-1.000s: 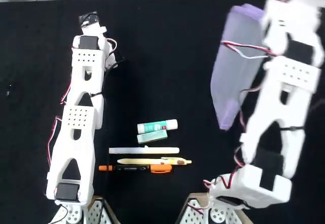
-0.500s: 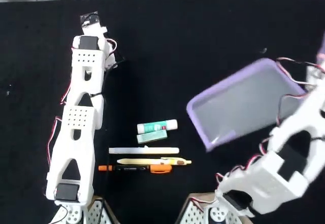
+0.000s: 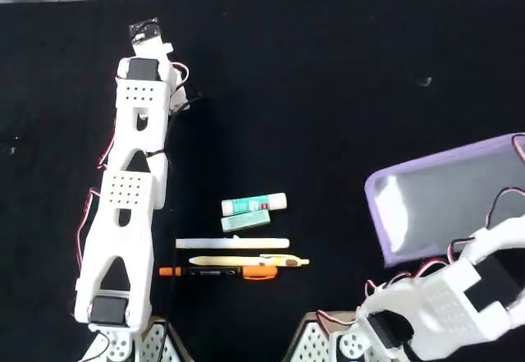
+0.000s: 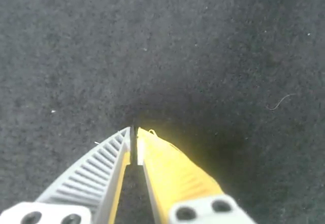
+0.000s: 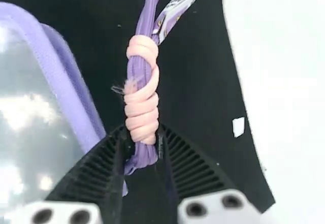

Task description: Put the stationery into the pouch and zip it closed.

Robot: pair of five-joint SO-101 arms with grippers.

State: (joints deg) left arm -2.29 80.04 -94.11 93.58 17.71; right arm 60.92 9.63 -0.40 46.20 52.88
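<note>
Pouch (image 3: 447,194): lilac w/ clear face, at the right side of the table (image 3: 328,91), well apart from the stationery; flat or hanging, cannot tell. Right gripper (image 5: 142,138) clamped on the pouch's pink coiled pull (image 5: 141,102). Glue stick (image 3: 254,204) and pens (image 3: 246,260) lie stacked at front centre, none loaded. Left gripper (image 4: 134,135) closed, empty, over bare cloth at far left. Step, as judged: placing the pouch. Next move needs the pouch settled and its opening reachable; zip state not legible.

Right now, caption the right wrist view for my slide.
Right end effector clamps the pink-wrapped strap of the purple pouch.
</note>
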